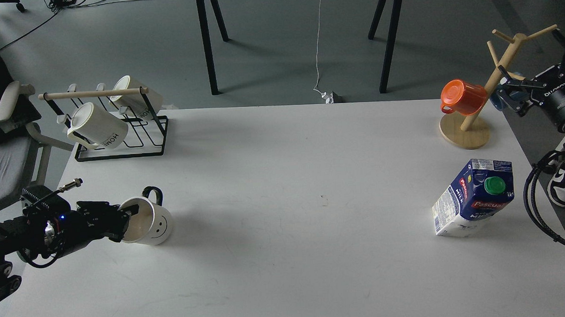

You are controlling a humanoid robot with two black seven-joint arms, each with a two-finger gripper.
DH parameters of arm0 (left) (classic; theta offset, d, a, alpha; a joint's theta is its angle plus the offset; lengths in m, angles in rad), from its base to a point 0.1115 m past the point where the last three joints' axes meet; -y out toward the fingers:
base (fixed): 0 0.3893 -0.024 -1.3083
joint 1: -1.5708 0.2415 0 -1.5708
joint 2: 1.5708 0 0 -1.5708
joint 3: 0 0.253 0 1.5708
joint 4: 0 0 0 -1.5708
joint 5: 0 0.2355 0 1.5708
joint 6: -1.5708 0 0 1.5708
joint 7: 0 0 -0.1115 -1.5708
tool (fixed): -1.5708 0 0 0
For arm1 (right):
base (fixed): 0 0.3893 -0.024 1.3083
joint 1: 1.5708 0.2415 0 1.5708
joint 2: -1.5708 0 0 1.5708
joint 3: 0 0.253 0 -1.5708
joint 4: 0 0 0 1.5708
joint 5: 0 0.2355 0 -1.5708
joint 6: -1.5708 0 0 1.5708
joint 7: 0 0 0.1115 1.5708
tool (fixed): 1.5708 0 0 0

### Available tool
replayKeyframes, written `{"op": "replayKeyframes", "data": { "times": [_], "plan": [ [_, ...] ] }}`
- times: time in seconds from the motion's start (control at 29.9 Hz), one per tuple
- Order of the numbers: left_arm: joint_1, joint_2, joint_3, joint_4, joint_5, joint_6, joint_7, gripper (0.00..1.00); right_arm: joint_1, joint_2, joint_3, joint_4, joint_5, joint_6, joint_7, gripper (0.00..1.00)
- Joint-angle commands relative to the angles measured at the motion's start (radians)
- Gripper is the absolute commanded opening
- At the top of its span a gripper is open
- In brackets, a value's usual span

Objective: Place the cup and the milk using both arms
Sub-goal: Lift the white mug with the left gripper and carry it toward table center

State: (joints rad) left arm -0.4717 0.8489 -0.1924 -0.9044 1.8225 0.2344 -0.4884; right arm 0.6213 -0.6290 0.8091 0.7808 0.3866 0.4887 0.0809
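you've got one view only, the head cam, so no 2nd view shares anything w/ it. it sits high at the near long edge of the white table [283, 187] and looks fwd and steeply down, so the tabletop fills most of the pic. near edge drops out at the bottom; far edge runs across approx a third down. beyond it you see grey floor and black trestle legs [208, 42], well off. left arm enters at lower left, right arm at the right edge, upper half. cam's close enough to read the carton [472, 200] label at right; the mug rack [114, 118] is at far left.
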Motion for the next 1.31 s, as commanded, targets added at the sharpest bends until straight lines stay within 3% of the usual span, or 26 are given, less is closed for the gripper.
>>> {"op": "replayKeyframes", "data": {
  "times": [0.0,0.2,0.37,0.5,0.77,0.84,1.04,1.27],
  "plan": [
    [-0.004,0.059,-0.002,-0.069,0.023,0.000,0.000,0.00,-0.005,0.000,0.001,0.000,0.000,0.000,0.002,1.00],
    [-0.085,0.107,-0.002,-0.203,0.138,-0.036,0.000,0.00,-0.011,-0.014,0.007,0.003,0.002,0.000,0.007,1.00],
    [-0.231,0.075,-0.004,-0.277,0.222,-0.185,0.000,0.00,-0.017,-0.028,0.018,0.009,0.003,0.000,0.010,1.00],
    [-0.349,-0.062,-0.004,-0.330,0.254,-0.340,0.000,0.00,-0.034,-0.034,0.025,0.012,0.005,0.000,0.011,1.00],
    [-0.423,-0.261,-0.001,-0.312,0.359,-0.481,0.005,0.00,-0.061,-0.078,0.071,0.023,0.012,0.000,0.010,1.00],
    [-0.410,-0.321,0.001,-0.312,0.359,-0.500,0.019,0.00,-0.072,-0.080,0.078,0.023,0.012,0.000,0.010,1.00],
    [-0.409,-0.430,0.048,-0.280,0.359,-0.518,0.126,0.00,-0.091,-0.080,0.087,0.015,0.012,0.000,0.014,1.00],
    [-0.398,-0.577,0.086,-0.174,0.359,-0.518,0.139,0.01,-0.091,-0.080,0.116,0.011,0.008,0.000,0.016,1.00]
  ]
}}
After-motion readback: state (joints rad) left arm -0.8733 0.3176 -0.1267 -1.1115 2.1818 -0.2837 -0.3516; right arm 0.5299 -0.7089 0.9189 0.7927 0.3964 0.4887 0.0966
